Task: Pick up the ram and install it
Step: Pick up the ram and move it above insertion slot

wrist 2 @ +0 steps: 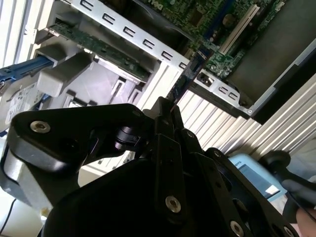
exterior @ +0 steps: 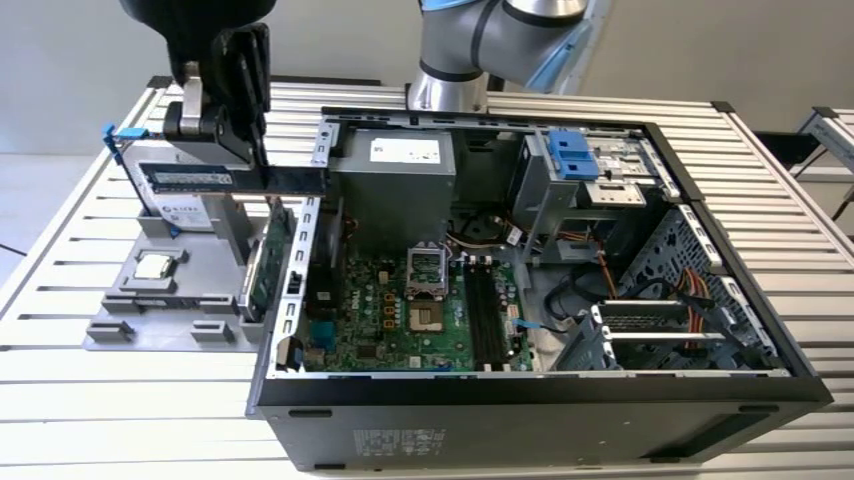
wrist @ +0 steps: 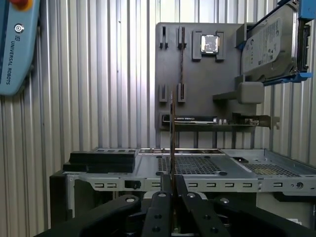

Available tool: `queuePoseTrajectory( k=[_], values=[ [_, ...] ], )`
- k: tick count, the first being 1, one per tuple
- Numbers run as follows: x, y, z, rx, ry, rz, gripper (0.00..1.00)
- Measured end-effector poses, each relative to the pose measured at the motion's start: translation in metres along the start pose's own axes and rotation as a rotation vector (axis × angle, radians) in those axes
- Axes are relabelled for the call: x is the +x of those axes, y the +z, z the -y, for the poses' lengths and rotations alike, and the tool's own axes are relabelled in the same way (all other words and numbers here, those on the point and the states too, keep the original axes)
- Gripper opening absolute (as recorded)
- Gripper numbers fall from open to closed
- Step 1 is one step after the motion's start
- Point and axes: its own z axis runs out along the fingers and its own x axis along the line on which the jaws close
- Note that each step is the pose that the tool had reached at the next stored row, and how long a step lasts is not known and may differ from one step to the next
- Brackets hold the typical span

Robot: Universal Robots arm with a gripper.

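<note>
Nearest, open on the slatted metal table (exterior: 80, 400): a computer case (exterior: 534, 420) holding motherboard (exterior: 387, 310) and power supply (exterior: 394, 165). Beside the case at the exterior view's left, a grey holder (exterior: 120, 335) carrying processor chip (exterior: 154, 265), hard drive (exterior: 180, 212) and green card (exterior: 274, 262). Farther back on that side, gripper (exterior: 254, 165) clamped on the ram (exterior: 187, 178), level, one end by the case's wall; arm (exterior: 467, 50) cut off above.

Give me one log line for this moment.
gripper: shut on ram stick | ram stick: on edge, in air by grey parts tray | position: exterior view's left of open computer case | status: not installed
</note>
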Motion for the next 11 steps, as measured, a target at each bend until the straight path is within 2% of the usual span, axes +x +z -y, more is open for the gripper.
queuePoseTrajectory(
  k=[11],
  values=[
    [-0.0002,-0.0017,0.0102,0.0000,0.000,-0.0001,0.00]
  ],
)
